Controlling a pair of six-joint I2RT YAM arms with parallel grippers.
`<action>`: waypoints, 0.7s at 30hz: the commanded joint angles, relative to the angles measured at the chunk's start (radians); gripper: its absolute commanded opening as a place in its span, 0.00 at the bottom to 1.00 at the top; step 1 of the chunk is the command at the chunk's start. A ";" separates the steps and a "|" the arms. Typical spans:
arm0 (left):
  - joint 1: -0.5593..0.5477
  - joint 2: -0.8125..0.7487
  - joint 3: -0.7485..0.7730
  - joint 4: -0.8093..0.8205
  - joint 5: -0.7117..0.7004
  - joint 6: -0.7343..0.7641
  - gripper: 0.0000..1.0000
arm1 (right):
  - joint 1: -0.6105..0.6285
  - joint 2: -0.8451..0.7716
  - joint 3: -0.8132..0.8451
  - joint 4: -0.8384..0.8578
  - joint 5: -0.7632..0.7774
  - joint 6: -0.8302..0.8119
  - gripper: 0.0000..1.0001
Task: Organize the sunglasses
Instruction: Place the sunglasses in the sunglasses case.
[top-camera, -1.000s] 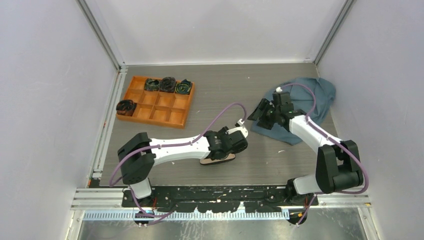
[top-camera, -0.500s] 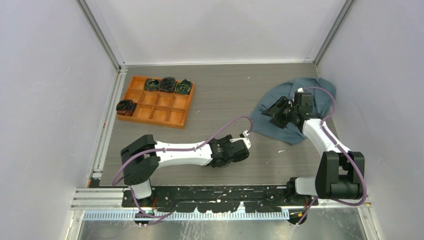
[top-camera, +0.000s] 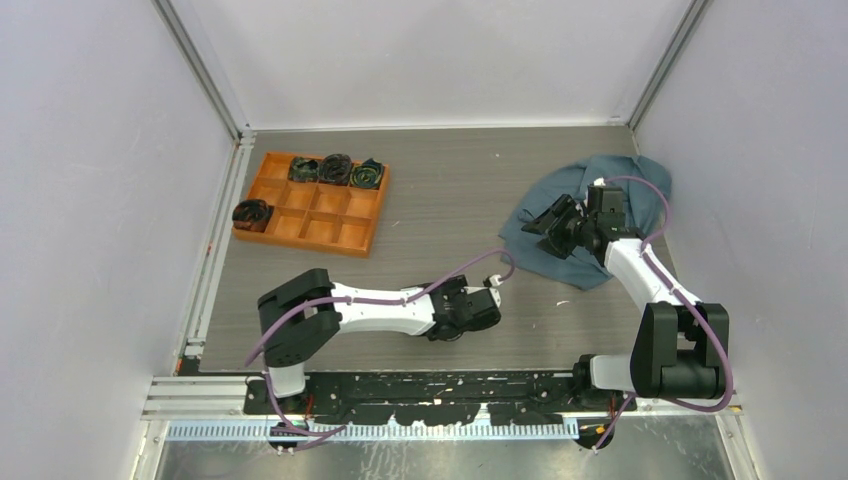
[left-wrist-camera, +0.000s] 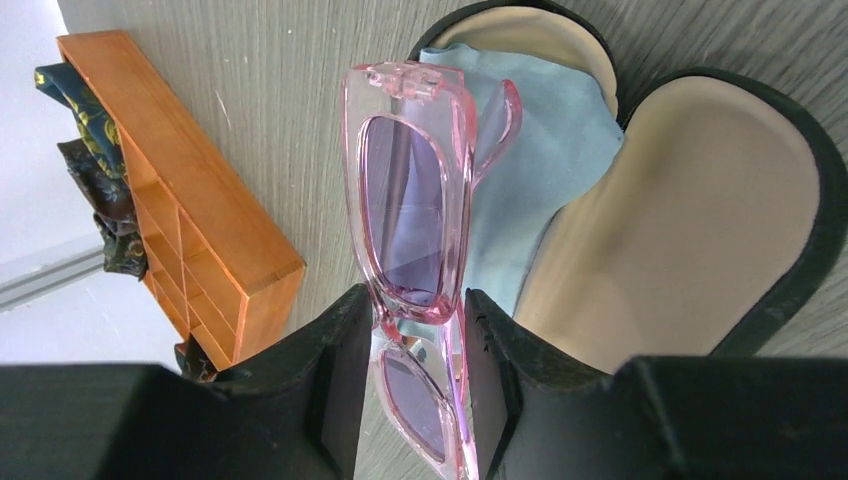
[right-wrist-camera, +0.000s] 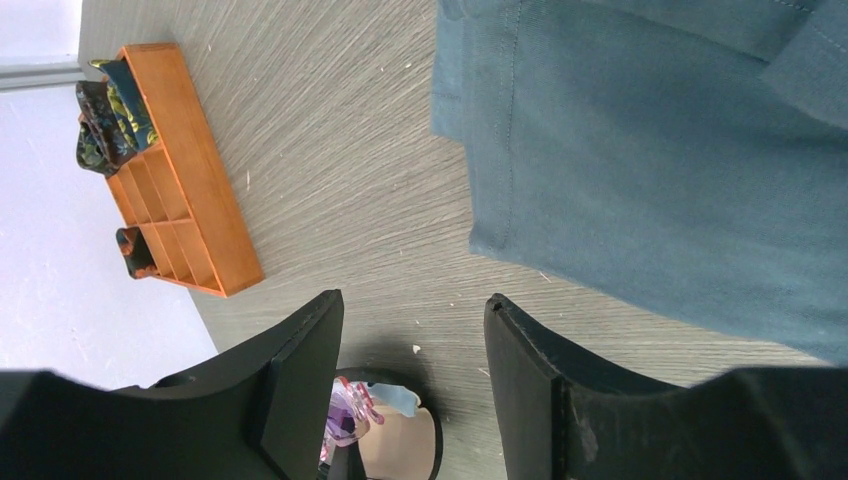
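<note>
No legible text or markings anywhere.

Robot lab test cell, not a lived-in room. Bare pale walls (top-camera: 100, 200) box in three sides, joined at the corners by aluminium frame posts (top-camera: 200, 70). A grey wood-grain desk (top-camera: 440, 170) fills the floor of the cell. Left arm (top-camera: 370, 305) and right arm (top-camera: 640, 270) are bolted to a black mounting plate (top-camera: 430, 385) at the near edge. Purple cables (top-camera: 470, 265) run loose along both arms. Few props: an orange divided tray (top-camera: 315, 243) with rolled dark patterned cloths, a blue-green cloth (top-camera: 640, 180), a glasses case and pink sunglasses.
</note>
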 joint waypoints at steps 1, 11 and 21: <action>-0.012 -0.006 0.003 0.033 -0.028 0.034 0.40 | -0.007 -0.031 0.000 0.026 -0.019 0.002 0.60; -0.013 0.045 0.014 0.043 -0.053 0.037 0.51 | -0.007 -0.035 -0.007 0.033 -0.023 0.010 0.60; -0.013 0.002 0.043 -0.003 -0.053 0.032 0.61 | -0.007 -0.041 -0.001 0.027 -0.028 0.010 0.60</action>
